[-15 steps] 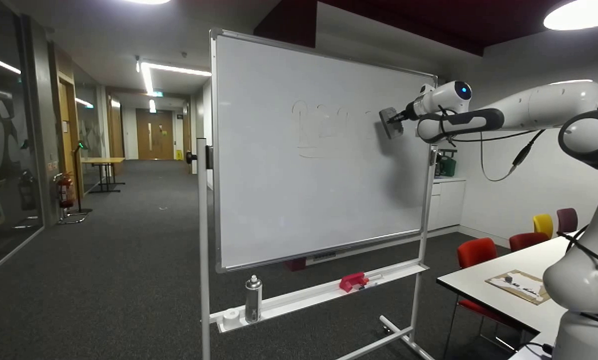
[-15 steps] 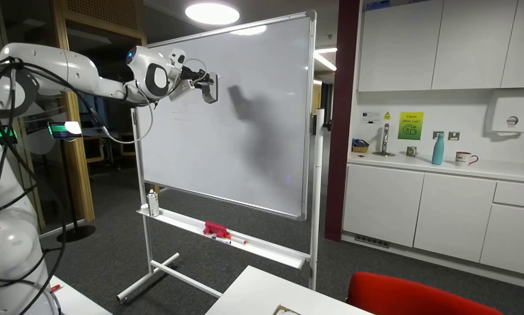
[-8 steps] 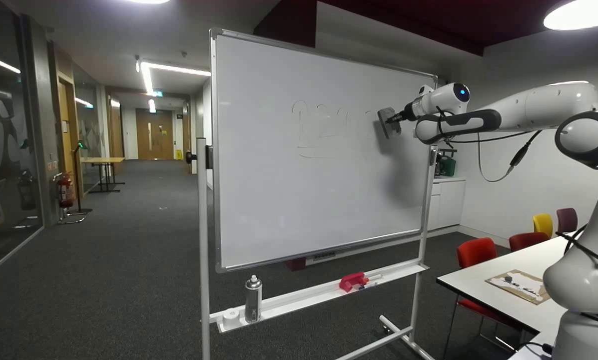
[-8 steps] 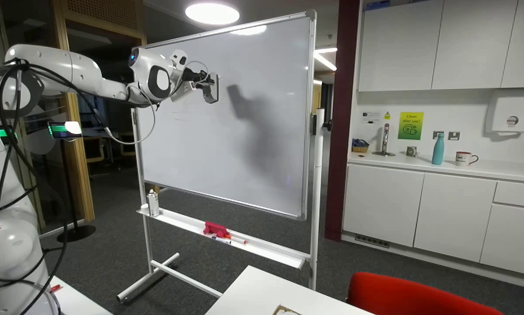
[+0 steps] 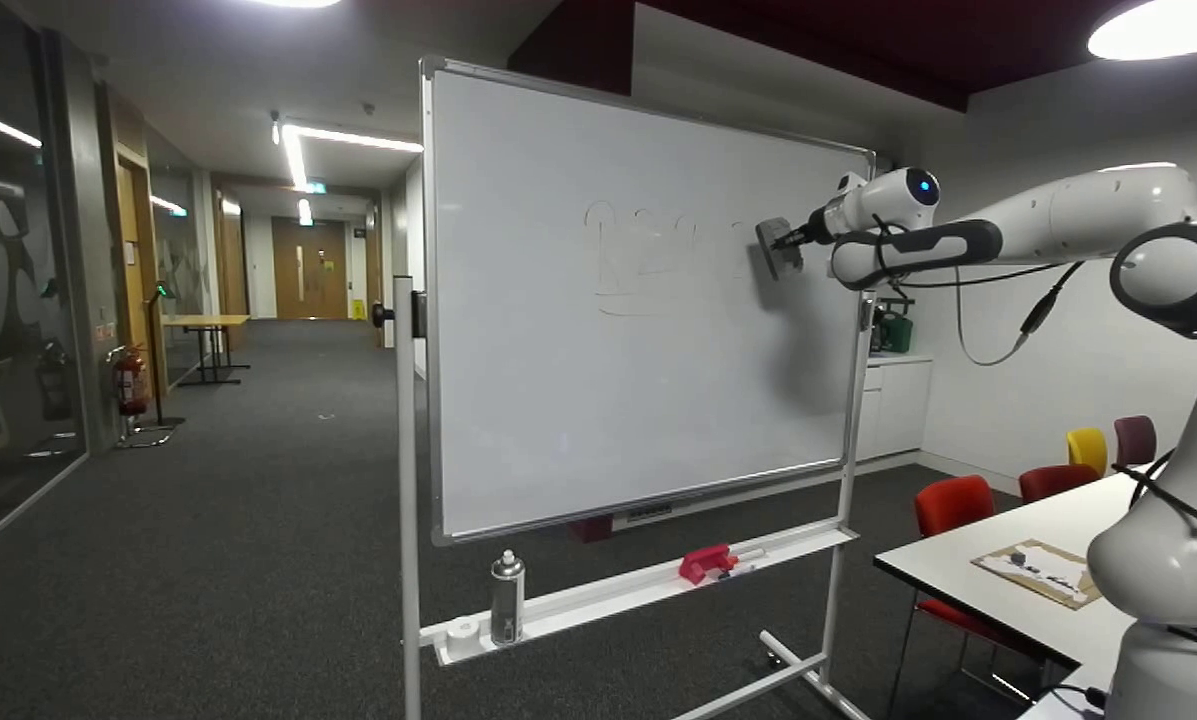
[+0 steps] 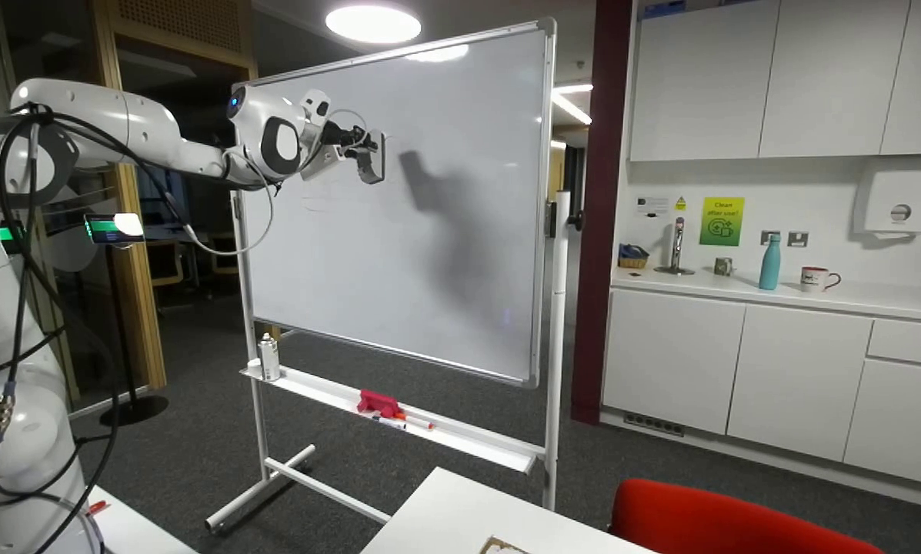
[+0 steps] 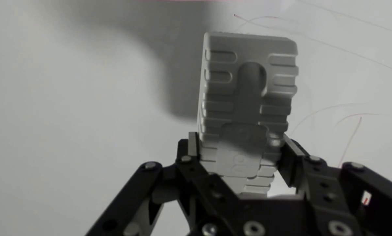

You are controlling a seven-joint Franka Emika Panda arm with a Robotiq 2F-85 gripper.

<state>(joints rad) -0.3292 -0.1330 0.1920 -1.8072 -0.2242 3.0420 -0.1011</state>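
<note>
Grey eraser (image 7: 246, 108) gripped between my fingers (image 7: 193, 144); contact with whiteboard (image 5: 608, 410) unclear. I'd square its face first, press evenly, sweep across faint strokes (image 7: 360, 118).

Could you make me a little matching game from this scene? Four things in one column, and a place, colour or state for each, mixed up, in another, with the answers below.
Things:
1. eraser-like block
2. spray can
3. bottle
4. fire extinguisher

Where or how:
A. turquoise, on the kitchen counter
B. red
C. held in the gripper
D. upright on the tray below the whiteboard

Right pairs: 1-C, 2-D, 3-A, 4-B
</note>
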